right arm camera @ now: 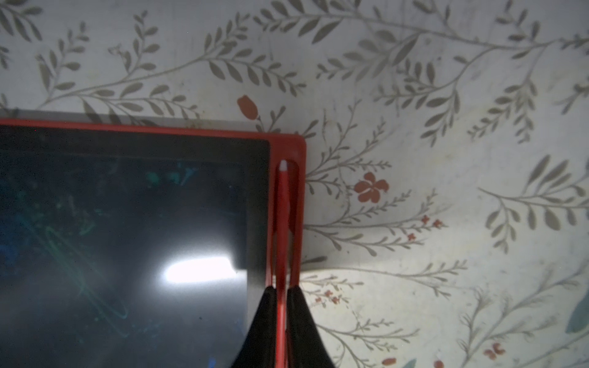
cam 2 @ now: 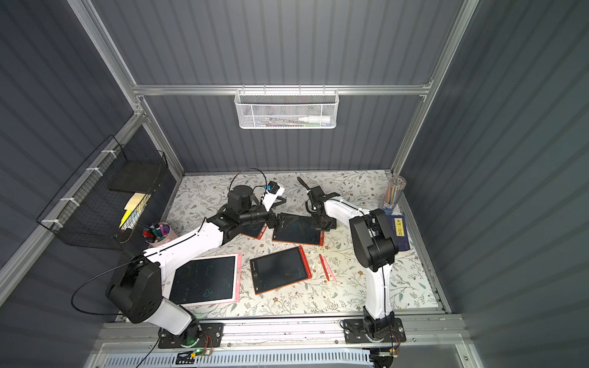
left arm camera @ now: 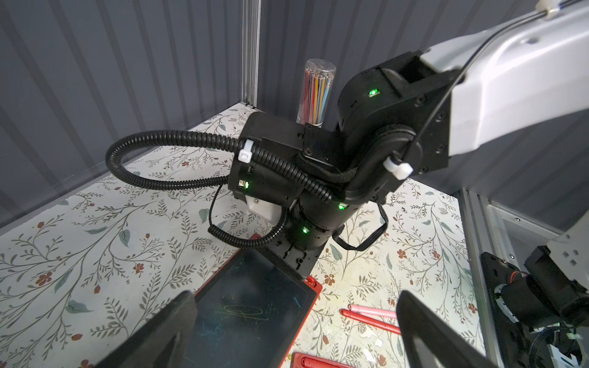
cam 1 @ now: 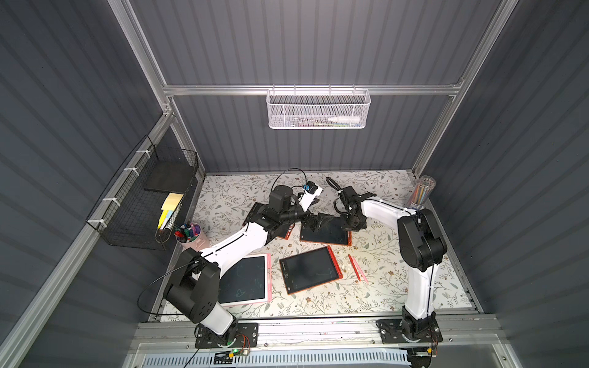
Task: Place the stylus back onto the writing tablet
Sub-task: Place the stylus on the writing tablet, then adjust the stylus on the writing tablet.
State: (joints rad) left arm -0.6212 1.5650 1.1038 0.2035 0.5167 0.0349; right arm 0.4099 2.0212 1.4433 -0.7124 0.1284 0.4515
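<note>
Nearest the arms' bases, a pink-framed tablet (cam 1: 247, 280) is lying flat at the near left of the floral-papered worktop (cam 1: 382, 296). A red-framed tablet (cam 1: 309, 269) is lying askew beside it; both are thin, rigid slabs with dark glossy screens carrying faint scribbles. Just right of these, a loose red stylus (cam 1: 353, 267) and a pink stylus (cam 1: 362, 274), slim tapered plastic sticks, are lying side by side. Farther in, near the middle of the worktop, the writing tablet (cam 1: 325, 232) is resting flat, and the right gripper (right arm camera: 282, 296) is reaching down over its right edge. Its black jaws are standing almost closed, pinching the red stylus (right arm camera: 282, 223) by the shaft, one on each side. The stylus is running lengthwise along the long groove (right arm camera: 294, 197) moulded into the tablet's red frame, its white tip pointing at the groove's rounded end, probably so that it can be seated there and let go. Whether it is fully seated is unclear. The left gripper (left arm camera: 296, 296) is hovering over the tablet's left side with its jaws spread wide, holding nothing, seemingly ready to steady the frame. Another tablet (cam 2: 256, 231) is peeking out from under the left arm. At the far right a clear tube of coloured pens (cam 1: 422, 191) is standing upright, and a white mesh basket (cam 1: 318, 110) is hanging on the far wall.
</note>
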